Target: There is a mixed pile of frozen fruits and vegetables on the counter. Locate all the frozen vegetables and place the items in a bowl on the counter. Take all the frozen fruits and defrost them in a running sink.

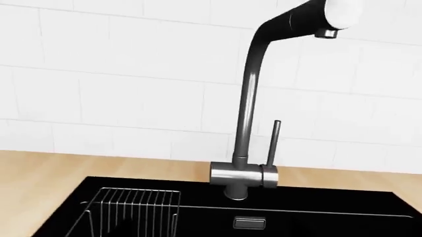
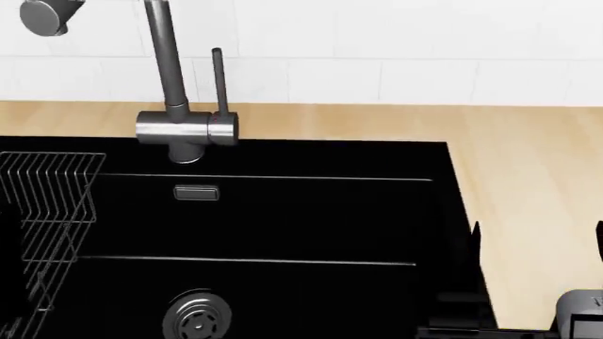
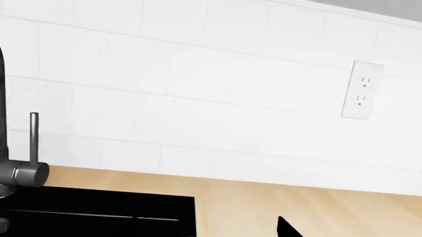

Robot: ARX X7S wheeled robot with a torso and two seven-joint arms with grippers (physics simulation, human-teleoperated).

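Head view shows the black sink (image 2: 282, 212) set into the beige table (image 2: 527, 183), its steel drain (image 2: 196, 318) at the near edge, wire rack (image 2: 47, 205) at left, tap (image 2: 174, 106) behind. Right gripper's dark fingers (image 2: 476, 236) barely show; their state cannot be told. No produce or bowl visible.

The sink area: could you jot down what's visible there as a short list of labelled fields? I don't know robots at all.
sink: black rectangular basin, no produce visible in it
drain: round steel, at the basin's bottom
tap: tall, dark chrome, with upright lever; no water seen running
wire rack: at the basin's left side
counter: light wood-grain, around the sink
wall: white tiles, with an outlet
fruit, vegetables, bowl: not in view
right gripper: only dark fingertips show at the sink's right edge; open or shut unclear
left gripper: not in view
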